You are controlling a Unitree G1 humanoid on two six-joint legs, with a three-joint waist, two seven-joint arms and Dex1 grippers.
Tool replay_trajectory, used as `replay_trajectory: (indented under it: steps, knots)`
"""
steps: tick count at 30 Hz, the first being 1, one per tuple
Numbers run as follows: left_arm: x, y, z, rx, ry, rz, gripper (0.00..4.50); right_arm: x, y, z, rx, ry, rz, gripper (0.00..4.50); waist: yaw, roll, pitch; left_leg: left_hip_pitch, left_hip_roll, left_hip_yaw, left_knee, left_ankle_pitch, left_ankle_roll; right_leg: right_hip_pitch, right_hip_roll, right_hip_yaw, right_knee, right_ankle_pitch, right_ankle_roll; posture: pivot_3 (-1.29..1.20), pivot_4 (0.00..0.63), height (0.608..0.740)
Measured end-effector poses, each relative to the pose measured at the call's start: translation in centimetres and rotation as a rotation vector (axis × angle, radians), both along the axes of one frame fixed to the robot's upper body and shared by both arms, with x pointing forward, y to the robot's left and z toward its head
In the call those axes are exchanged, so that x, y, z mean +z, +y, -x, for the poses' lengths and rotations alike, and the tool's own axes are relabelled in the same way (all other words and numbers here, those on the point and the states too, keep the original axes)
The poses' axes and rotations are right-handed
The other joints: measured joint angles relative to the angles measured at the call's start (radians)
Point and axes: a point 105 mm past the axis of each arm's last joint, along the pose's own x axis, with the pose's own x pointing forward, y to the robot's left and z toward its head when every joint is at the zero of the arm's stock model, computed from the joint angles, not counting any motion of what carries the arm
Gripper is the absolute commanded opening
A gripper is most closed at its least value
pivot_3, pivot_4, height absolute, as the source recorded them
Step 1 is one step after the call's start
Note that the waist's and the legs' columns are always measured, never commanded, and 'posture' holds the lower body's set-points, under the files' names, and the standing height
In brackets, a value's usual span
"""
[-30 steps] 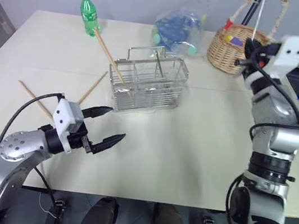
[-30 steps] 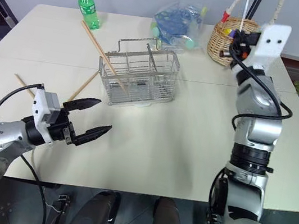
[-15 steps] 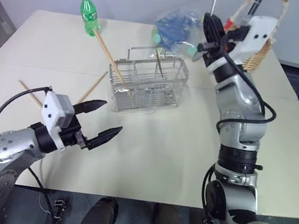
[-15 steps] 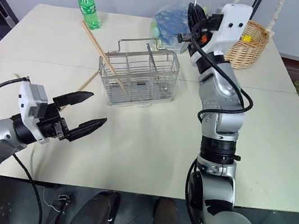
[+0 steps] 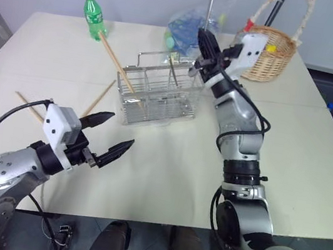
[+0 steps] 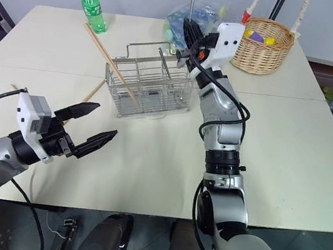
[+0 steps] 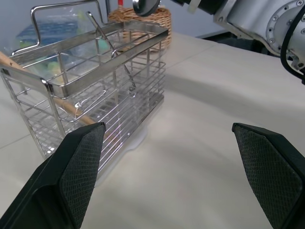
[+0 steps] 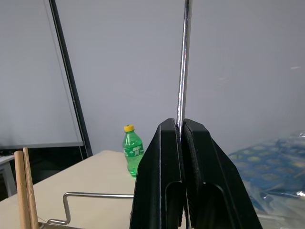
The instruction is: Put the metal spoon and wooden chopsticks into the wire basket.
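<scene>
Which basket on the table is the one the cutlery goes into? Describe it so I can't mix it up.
Look mid-table, in front of the green bottle. The wire basket is the boxy chrome one with a chopstick leaning out, unlike the round wicker basket at the far right.

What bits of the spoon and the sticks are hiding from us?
- metal spoon: in the right wrist view its bowl is hidden behind the right pincer; in both eye views the top edge cuts off its handle tip.
- wooden chopsticks: in the left eye view the white box behind the left pincer hides one stick's near end.
</scene>
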Motion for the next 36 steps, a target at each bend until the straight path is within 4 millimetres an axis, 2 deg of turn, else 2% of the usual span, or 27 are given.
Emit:
replay_trajectory:
  steps: [6,16,17,18,19,25,32,36]
  knots:
    - [0.1,0.1,-0.1,0.019,-0.005,0.003,4.5,-1.0,0.7,-0.6,0.011,0.013,0.014,0.03,0.0,0.0,0.0,0.0,0.0,0.0,0.0,0.0,0.0,0.0,0.0,0.0,0.0,0.0,0.0,0.0,0.15,0.74]
    - [0.2,0.1,-0.3,0.051,-0.011,0.022,4.5,-1.2,1.0,-0.6,0.011,-0.013,0.027,0.03,0.0,0.0,0.0,0.0,0.0,0.0,0.0,0.0,0.0,0.0,0.0,0.0,0.0,0.0,0.0,0.0,0.15,0.74]
    - [0.3,0.1,-0.2,0.052,-0.013,0.022,4.5,-1.2,1.0,-0.6,0.009,-0.017,0.027,0.68,0.0,0.0,0.0,0.0,0.0,0.0,0.0,0.0,0.0,0.0,0.0,0.0,0.0,0.0,0.0,0.0,0.15,0.74]
    - [0.4,0.0,-0.2,0.051,-0.017,0.023,4.5,-1.2,1.0,-0.6,0.007,-0.018,0.027,0.96,0.0,0.0,0.0,0.0,0.0,0.0,0.0,0.0,0.0,0.0,0.0,0.0,0.0,0.0,0.0,0.0,0.15,0.74]
    - [0.5,0.0,-0.2,0.05,-0.019,0.024,4.5,-1.3,1.0,-0.6,0.005,-0.018,0.028,1.42,0.0,0.0,0.0,0.0,0.0,0.0,0.0,0.0,0.0,0.0,0.0,0.0,0.0,0.0,0.0,0.0,0.15,0.74]
    - [0.7,-0.1,-0.3,0.05,-0.027,0.035,4.5,-1.3,1.1,-0.6,-0.002,-0.026,0.028,4.46,0.0,0.0,0.0,0.0,0.0,0.0,0.0,0.0,0.0,0.0,0.0,0.0,0.0,0.0,0.0,0.0,0.15,0.74]
    - [0.7,-0.1,-0.3,0.048,-0.025,0.038,4.5,-1.3,0.8,-0.7,-0.021,-0.028,0.034,4.46,0.0,0.0,0.0,0.0,0.0,0.0,0.0,0.0,0.0,0.0,0.0,0.0,0.0,0.0,0.0,0.0,0.15,0.74]
    - [0.1,0.2,-0.1,0.058,-0.004,0.028,4.5,-0.6,-0.2,-0.5,-0.038,-0.046,0.064,4.46,0.001,0.0,0.0,0.0,0.0,0.0,0.0,0.0,0.0,0.0,0.0,0.0,0.0,0.0,0.0,0.0,0.15,0.74]
